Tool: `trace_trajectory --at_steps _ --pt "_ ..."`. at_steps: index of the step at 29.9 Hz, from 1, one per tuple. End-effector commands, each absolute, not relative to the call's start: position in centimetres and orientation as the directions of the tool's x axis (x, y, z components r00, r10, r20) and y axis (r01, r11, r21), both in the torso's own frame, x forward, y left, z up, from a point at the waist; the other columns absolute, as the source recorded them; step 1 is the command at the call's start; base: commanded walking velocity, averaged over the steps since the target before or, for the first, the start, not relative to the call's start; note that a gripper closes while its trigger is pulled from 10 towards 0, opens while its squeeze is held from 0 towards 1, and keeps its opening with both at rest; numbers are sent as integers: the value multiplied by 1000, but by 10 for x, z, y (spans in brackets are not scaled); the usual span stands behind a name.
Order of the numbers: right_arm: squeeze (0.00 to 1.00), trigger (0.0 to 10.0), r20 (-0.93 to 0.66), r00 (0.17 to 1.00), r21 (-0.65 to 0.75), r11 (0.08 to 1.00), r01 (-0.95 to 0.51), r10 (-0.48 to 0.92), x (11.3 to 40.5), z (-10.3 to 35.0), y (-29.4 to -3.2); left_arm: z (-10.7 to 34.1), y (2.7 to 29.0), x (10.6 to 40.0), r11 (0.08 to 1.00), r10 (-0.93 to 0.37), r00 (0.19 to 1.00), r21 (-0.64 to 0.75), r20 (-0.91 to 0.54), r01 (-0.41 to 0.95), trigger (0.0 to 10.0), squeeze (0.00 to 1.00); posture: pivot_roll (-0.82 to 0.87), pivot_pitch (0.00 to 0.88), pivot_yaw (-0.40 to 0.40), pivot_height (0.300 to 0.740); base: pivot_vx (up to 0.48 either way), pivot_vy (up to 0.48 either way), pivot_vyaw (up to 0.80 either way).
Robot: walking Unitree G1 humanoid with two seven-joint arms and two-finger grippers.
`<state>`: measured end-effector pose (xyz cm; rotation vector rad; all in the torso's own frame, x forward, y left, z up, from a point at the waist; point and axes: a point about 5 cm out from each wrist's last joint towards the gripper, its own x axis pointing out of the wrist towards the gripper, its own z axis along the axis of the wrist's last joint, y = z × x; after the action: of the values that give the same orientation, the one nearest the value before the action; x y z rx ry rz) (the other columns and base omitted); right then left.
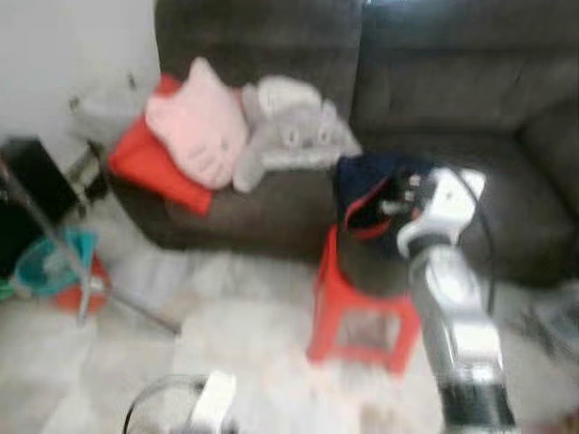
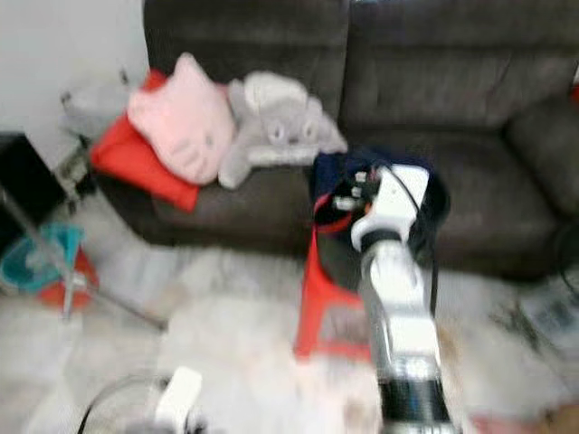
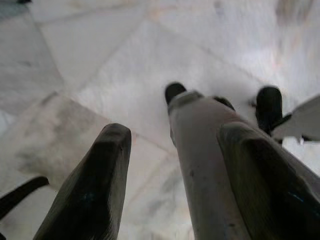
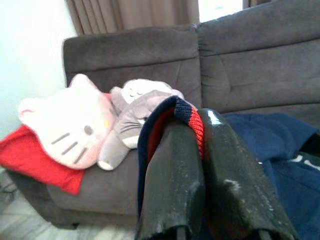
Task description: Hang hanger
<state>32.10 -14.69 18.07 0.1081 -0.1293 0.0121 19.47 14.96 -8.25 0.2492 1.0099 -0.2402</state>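
1. The right gripper (image 4: 200, 165) is extended over the front edge of the sofa (image 1: 452, 81), its fingers (image 4: 172, 180) pressed together on the red-and-navy ribbed edge of a garment (image 4: 280, 150).
2. The garment, navy with red trim, lies on a black bin on a red stool (image 1: 362, 325); part of it is lifted in the gripper.
3. No hanger can be made out; the head views are blurred.
4. The left gripper (image 3: 175, 165) hangs low over the pale tiled floor (image 3: 100, 50), fingers spread on either side of a grey rod-like object (image 3: 205, 150); contact cannot be told.
5. On the sofa's left end: a red cushion (image 1: 149, 163), a pink cat pillow (image 1: 199, 122) and a grey plush (image 1: 289, 131).
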Motion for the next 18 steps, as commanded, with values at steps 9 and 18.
trace_trajectory --at_steps 9,18 --pt "0 10000 145 989 99 995 -25 11 322 185 -147 -84 147 191 947 -91 496 79 -863 311 10000 0 -49 13 0 740 -267 0 0" --pt "0 10000 144 989 84 996 -40 28 322 185 -146 -85 147 191 947 -90 495 80 -864 312 10000 0 -48 13 -2 740 -114 0 0"
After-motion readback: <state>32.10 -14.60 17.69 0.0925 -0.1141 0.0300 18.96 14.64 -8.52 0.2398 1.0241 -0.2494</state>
